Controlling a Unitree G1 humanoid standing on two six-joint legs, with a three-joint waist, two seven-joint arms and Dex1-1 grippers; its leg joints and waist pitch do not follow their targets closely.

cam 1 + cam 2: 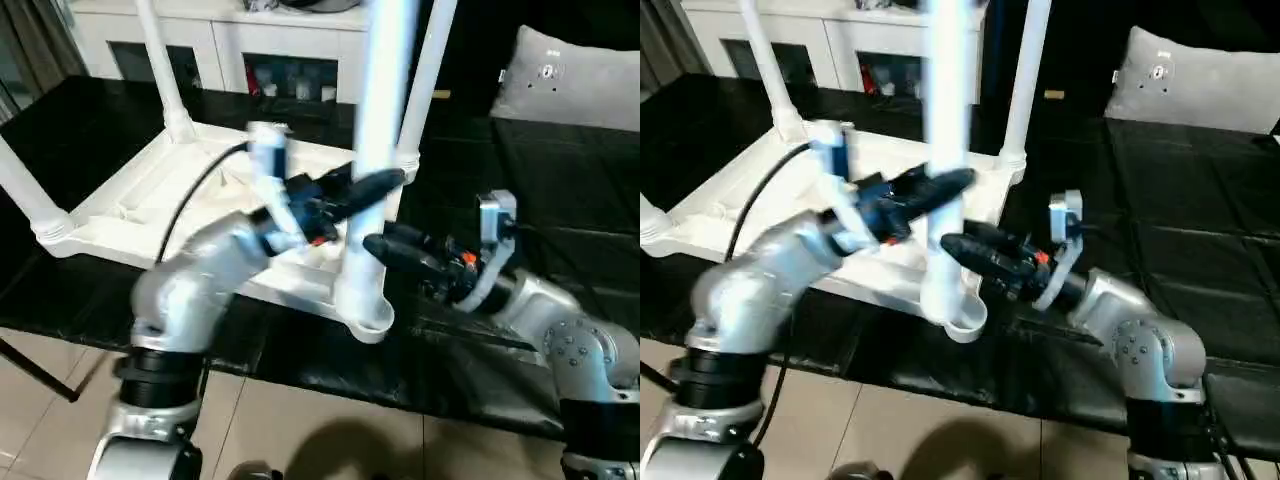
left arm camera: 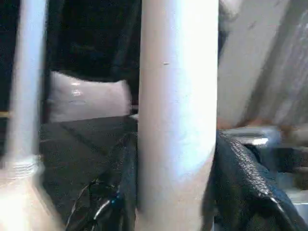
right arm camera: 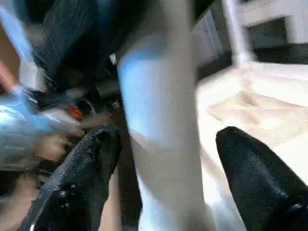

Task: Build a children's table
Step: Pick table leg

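Our left gripper point(image 1: 385, 183) clasps the long white tapered plastic leg point(image 1: 378, 150) well above its corner socket; the right gripper point(image 3: 163, 159) stands released, fingers point(image 3: 255, 178) apart on either side of that leg, lower down. The white square plastic tabletop point(image 1: 140, 195) lies upside down behind the leg, other legs upright. We judge the leg light, stiff and slippery, best gripped well above the socket.
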